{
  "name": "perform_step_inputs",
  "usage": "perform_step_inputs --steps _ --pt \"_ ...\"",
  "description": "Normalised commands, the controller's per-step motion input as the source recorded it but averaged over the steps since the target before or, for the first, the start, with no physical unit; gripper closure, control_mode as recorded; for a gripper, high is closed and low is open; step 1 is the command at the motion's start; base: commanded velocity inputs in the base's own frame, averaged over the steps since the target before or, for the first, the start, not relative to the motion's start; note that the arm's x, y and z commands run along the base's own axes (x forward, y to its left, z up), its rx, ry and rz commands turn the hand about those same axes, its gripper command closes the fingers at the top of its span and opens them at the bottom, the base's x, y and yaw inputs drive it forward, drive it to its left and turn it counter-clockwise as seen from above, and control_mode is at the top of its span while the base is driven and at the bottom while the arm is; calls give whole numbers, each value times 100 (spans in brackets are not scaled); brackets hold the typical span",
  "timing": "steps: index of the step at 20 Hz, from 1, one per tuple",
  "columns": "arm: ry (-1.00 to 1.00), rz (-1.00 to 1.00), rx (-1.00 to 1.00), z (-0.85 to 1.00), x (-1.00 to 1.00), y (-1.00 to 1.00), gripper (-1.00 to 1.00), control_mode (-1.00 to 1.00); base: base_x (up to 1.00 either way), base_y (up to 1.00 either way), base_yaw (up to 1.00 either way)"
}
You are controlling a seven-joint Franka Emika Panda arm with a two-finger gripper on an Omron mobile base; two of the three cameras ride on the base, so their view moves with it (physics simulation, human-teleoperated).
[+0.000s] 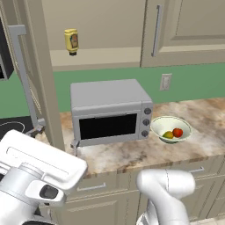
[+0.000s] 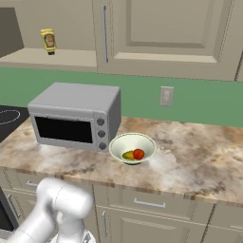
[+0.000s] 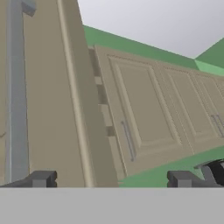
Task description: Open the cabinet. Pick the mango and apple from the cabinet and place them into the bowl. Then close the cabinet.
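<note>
The cabinet's left door (image 1: pixel 44 74) stands swung open toward me, its silver bar handle (image 1: pixel 21 66) on the outer face. The right door (image 1: pixel 189 30) is closed. The pale bowl (image 1: pixel 158 123) sits on the counter right of the microwave, and the yellow-green mango (image 1: pixel 168 134) and red apple (image 1: pixel 177 132) lie inside it. The right base view shows the bowl (image 2: pixel 118 144), mango (image 2: pixel 128 155) and apple (image 2: pixel 138 154) too. My gripper (image 3: pixel 113 179) is open and holds nothing. It faces the open door's (image 3: pixel 48 87) edge, with the handle (image 3: pixel 15 87) to the left.
A grey microwave (image 1: pixel 110 110) stands on the marble counter (image 1: pixel 206 132) under the open cabinet half. A yellow squeeze bottle (image 1: pixel 71 41) rests on the cabinet shelf. A wall outlet (image 1: pixel 165 81) sits on the green backsplash. A black stovetop (image 2: pixel 9 116) lies at the left.
</note>
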Motion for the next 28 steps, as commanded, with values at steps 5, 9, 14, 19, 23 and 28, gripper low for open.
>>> perform_step_inputs --steps 5,9,14,19,23,28 --pt "7 0 7 -10 25 36 -100 -100 0 0 0" --pt "9 0 2 -8 12 30 -100 -100 0 0 0" --pt "6 0 3 -1 14 10 -100 -100 0 0 0" --pt "-5 0 10 0 0 -72 -100 -100 0 0 0" --pt "-14 0 12 -1 0 -100 -100 -100 0 0 0" --pt "-6 1 11 -12 42 -100 -100 -100 0 0 0"
